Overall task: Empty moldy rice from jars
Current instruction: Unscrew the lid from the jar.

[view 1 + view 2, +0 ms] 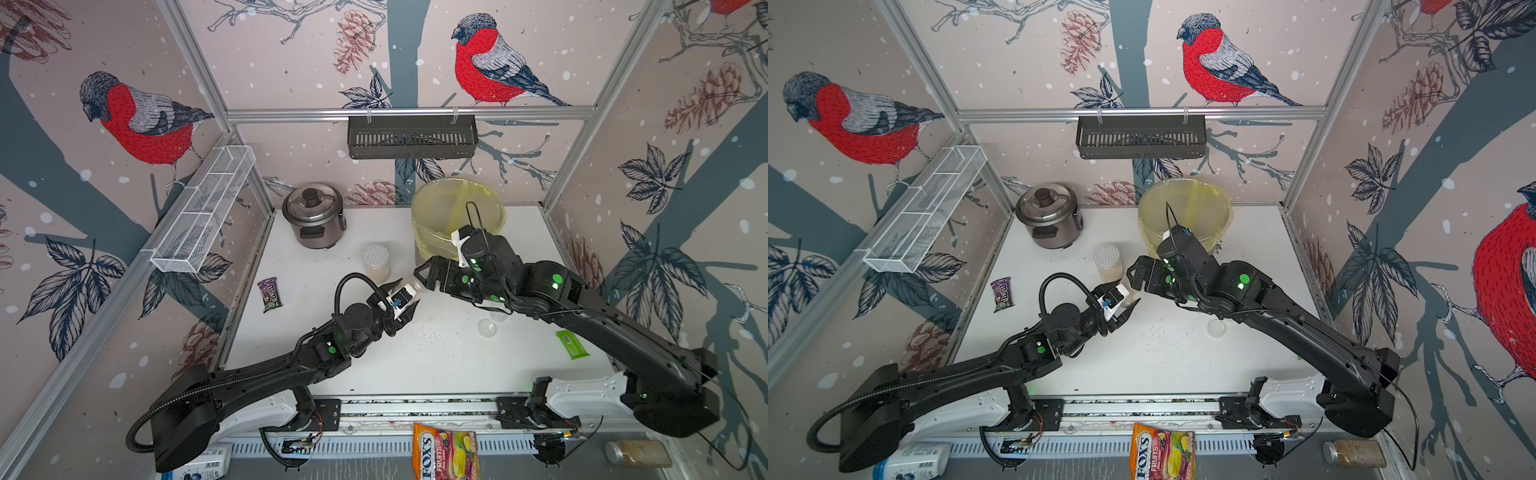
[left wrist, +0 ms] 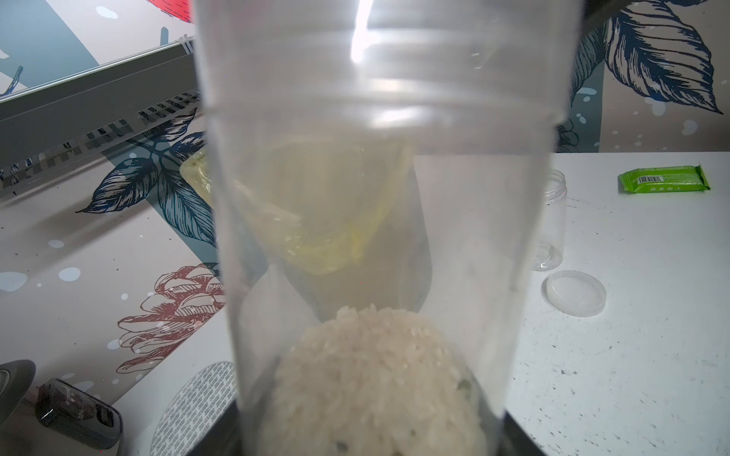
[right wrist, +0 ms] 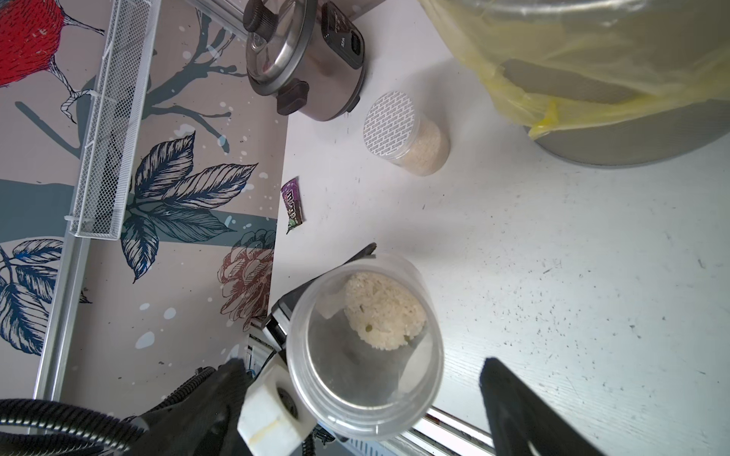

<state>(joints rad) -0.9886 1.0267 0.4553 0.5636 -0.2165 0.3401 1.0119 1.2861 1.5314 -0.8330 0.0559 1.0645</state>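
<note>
Jaws of our left gripper are held well apart by a wide jar. Its lid is off and it is tipped toward our right gripper. A lump of moldy rice sits at the bottom of it. The right jaws are wide apart, one on each side of the jar's mouth, not touching it. Another jar stands near with its dotted lid on. An empty jar stands beside a clear lid.

Clear jar holds off-white rice with greenish specks. Second jar has a silver dotted lid. Yellow bag; green packet; purple packet. White counter, dark-speckled. Beige walls, red-breasted birds.
</note>
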